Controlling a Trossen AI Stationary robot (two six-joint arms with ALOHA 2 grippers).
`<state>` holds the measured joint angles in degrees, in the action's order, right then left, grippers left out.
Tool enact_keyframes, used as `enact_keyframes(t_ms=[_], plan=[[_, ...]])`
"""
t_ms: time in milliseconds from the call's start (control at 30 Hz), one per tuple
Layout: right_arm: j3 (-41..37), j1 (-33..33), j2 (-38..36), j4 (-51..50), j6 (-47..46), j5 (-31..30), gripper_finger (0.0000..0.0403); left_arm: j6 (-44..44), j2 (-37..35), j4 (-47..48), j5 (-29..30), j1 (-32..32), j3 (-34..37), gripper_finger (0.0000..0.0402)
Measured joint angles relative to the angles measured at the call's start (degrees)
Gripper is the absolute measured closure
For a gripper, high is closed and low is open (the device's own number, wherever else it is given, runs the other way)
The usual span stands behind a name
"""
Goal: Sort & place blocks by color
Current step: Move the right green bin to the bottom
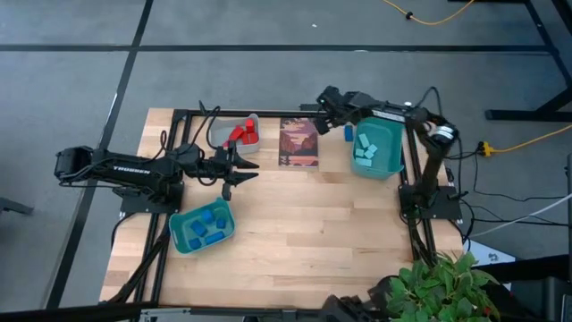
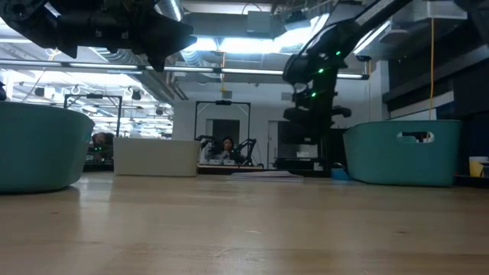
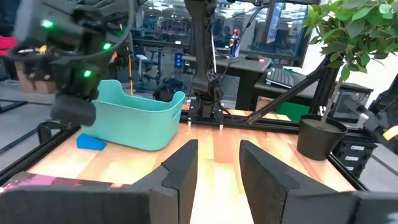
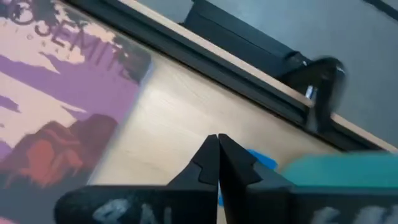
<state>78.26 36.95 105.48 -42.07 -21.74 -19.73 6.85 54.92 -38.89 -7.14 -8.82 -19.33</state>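
Blocks are already grouped by colour on the wooden table [image 1: 295,215]. Red blocks [image 1: 239,134], short bars and cubes, lie in a grey bin [image 1: 253,121] just beyond the left tool [image 1: 239,172]. Dark blue blocks [image 1: 206,224] lie loose in a teal bin [image 1: 179,241] directly below that tool's wrist. Light cyan blocks [image 1: 366,148] sit in a larger teal bin [image 1: 393,165] beside the right tool [image 1: 315,111]. One dark blue block [image 1: 349,132] lies alone on the table, just beside the right tool's fingertips and against the larger bin's outer wall; the left wrist view shows it [image 3: 91,142] flat at the foot of that bin [image 3: 134,118]. The left tool [image 3: 217,165] hangs above the table with its jaws partly apart and nothing between them. The right tool [image 4: 217,144] has its jaws pressed together, empty, low over the table, between a picture card [image 1: 298,143] and the stray blue block [image 4: 261,158].
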Motion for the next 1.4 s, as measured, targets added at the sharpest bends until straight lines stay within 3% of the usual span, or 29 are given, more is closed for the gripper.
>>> enact_keyframes(t_ms=[167, 333, 533, 700, 800, 900, 1067, 1233, 1400], plan=[[-4.51, -2.9, -4.27, -1.02, -1.81, -3.87, 0.0403, 0.09, 0.0, -0.16, 0.09, 0.12, 0.0, 0.029], [-5.59, -11.69, -6.0, 2.38, 1.3, -3.08, 0.0403, 0.09, 0.0, -0.18, 0.22, 0.77, 0.0, 0.029], [-5.59, -20.37, -10.86, -6.65, -2.25, -14.92, 0.0403, 0.06, 0.0, -0.73, 0.53, 0.79, 0.0, 0.029], [-5.59, -20.29, -17.09, -17.78, -11.04, -23.38, 0.0403, 0.06, 0.0, -0.86, 0.58, 0.76, 0.0, 0.029], [-5.59, -17.62, -18.37, -23.81, -15.9, -24.81, 0.0403, 0.06, 0.0, -0.88, 0.61, 0.76, 0.0, 0.029], [-6.56, -14.42, -17.83, -25.68, -17.0, -23.63, 0.0403, 0.06, 0.0, -1.01, 0.63, 0.76, 0.0, 0.029], [-13.04, -9.53, -17.6, -20.43, -14.18, -19.88, 0.0403, 0.16, 0.0, -1.01, 0.66, 0.76, 0.0, 0.029], [-19.71, -5.27, -17.69, -11.78, -8.01, -8.58, 0.0403, 0.24, 0.0, -1.07, 0.66, 0.76, 0.0, 0.029], [-22.38, -6.65, -17.94, -9.22, -6.14, -2.61, 0.0403, 0.48, 0.0, -1.03, 0.66, 0.76, 0.0, 0.029]])
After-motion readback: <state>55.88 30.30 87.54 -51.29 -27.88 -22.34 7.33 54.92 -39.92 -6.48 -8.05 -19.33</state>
